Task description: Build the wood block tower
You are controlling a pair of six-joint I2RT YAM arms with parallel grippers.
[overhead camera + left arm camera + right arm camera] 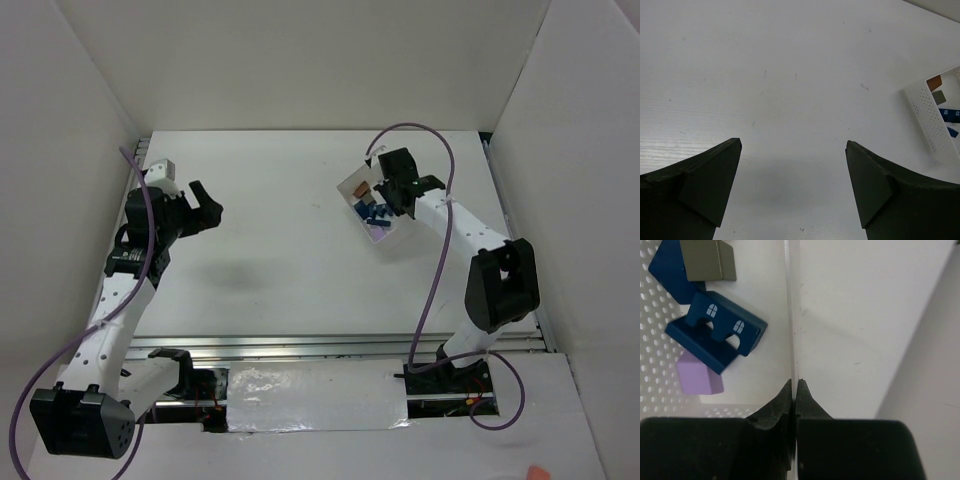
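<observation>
The wood blocks lie loose in a white perforated tray (394, 241) at the right centre; no stacked tower shows. In the right wrist view a blue arch block with windows (715, 332), a lavender block (699, 377), a grey block (707, 260) and another blue block (667, 270) lie inside it. My right gripper (795, 382) is shut on the tray's thin side wall (789, 315); in the top view it (395, 195) sits over the tray. My left gripper (205, 205) is open and empty over bare table at the left, its fingers (715, 175) wide apart.
The left wrist view shows the tray's perforated wall (927, 115) at the far right, with a brown-orange block (934, 81), a grey block (939, 96) and a blue block (950, 114) inside. White walls enclose the table on three sides.
</observation>
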